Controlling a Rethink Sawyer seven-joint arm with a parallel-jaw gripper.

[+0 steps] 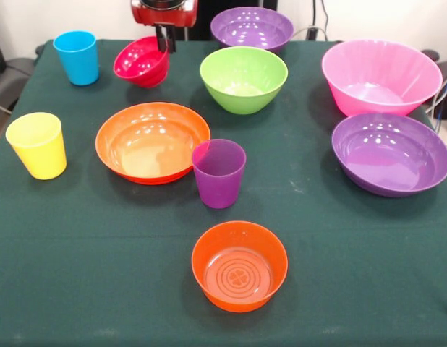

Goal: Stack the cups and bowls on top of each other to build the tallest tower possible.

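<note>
My gripper (165, 40) comes down at the far side and is shut on the right rim of the small red bowl (140, 62), which hangs tilted. A blue cup (76, 56) stands left of it. The yellow cup (37, 144) is at the left edge and the purple cup (218, 172) is in the middle. The wide orange bowl (152, 141) lies between them. A small orange bowl (239, 264) is nearest the front. The lime green bowl (243, 78), a far purple bowl (251, 29), the big pink bowl (380, 76) and another purple bowl (390, 152) stand apart. Nothing is stacked.
Everything rests on a dark green tablecloth (86, 289). A dark chair (6, 79) shows past the left edge, and cables (444, 94) hang at the right edge.
</note>
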